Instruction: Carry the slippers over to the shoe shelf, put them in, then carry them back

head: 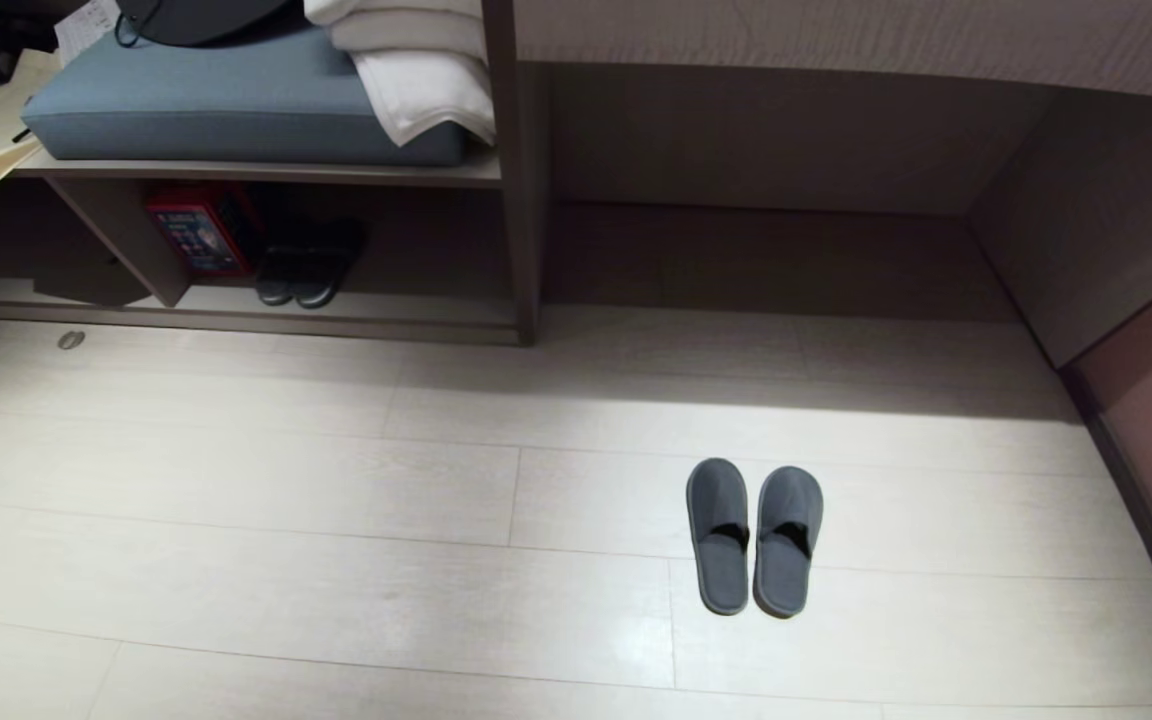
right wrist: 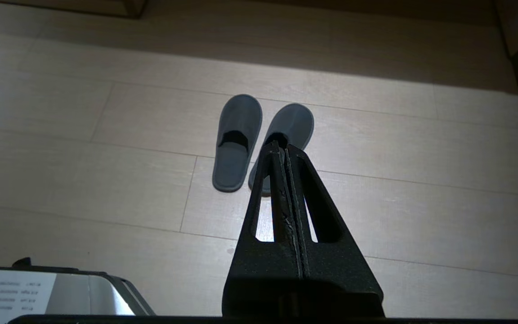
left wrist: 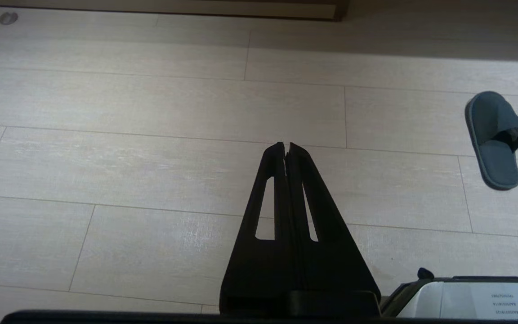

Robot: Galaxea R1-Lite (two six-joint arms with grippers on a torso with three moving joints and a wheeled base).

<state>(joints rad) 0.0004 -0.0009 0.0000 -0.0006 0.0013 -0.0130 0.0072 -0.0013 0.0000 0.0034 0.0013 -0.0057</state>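
Head view: slippers (head: 754, 536) lie side by side on the pale floor (head: 236, 500), toes toward the wall, well apart from the shelf (head: 356, 312) at upper left; no arm shows here.
Shelf: a dark pair (head: 308, 270) and a red box (head: 198, 228) already sit in the cubby; the bare board to their right looks like the free spot.
Left gripper (left wrist: 285, 146): fingers pressed together, empty, hanging over bare floor; the slippers lie off to its side.
Right gripper (right wrist: 280, 146): fingers together, empty, above the floor and lined up over the pair's right slipper.
Step in hand: likely the approach, nothing grasped yet.
Doing it well: spread the fingers before lowering, come down over the strap openings, and pinch the soft uppers, not the flat soles.
Risk: limp fabric may slip or fold; a one-sided pinch could leave one slipper behind.
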